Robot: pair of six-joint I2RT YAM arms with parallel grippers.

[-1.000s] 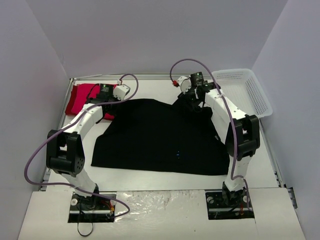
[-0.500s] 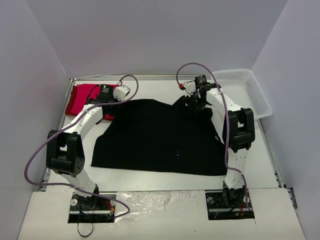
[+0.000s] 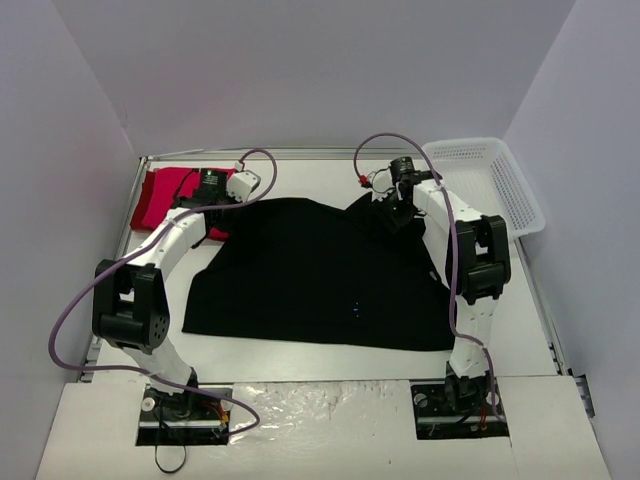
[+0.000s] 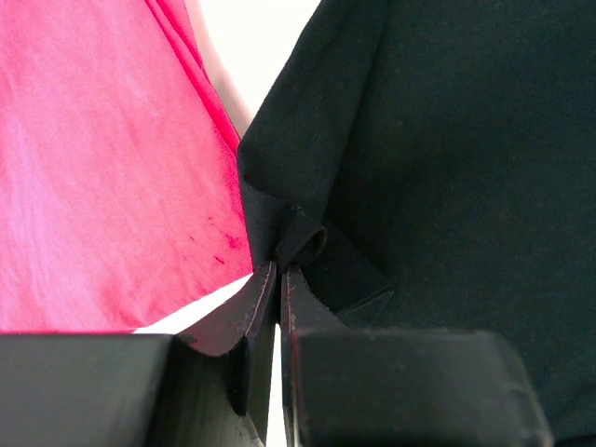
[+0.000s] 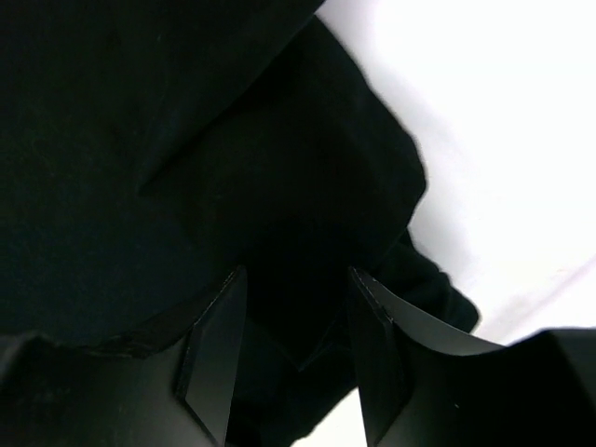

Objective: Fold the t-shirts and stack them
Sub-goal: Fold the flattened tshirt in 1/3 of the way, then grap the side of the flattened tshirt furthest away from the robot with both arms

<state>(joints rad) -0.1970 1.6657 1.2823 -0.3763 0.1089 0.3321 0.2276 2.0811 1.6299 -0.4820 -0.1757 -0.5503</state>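
The black t-shirt (image 3: 320, 275) lies spread across the middle of the table, with a tiny blue mark (image 3: 357, 307) on it. The red t-shirt (image 3: 160, 195) lies folded flat at the far left corner. My left gripper (image 3: 208, 228) is shut on a small raised fold at the black t-shirt's far left edge (image 4: 298, 237); its tips (image 4: 279, 272) meet beside the red t-shirt (image 4: 102, 168). My right gripper (image 3: 396, 212) stands open over the rumpled far right sleeve. In the right wrist view its tips (image 5: 298, 284) straddle black cloth (image 5: 307, 205) without closing on it.
A white mesh basket (image 3: 490, 185) stands at the far right, just beyond the right arm. Bare white table (image 5: 503, 121) shows to the right of the rumpled sleeve. Grey walls close in the table on three sides.
My right wrist has shifted a little to the right and settled over the rumpled sleeve. The left arm and both shirts have not moved.
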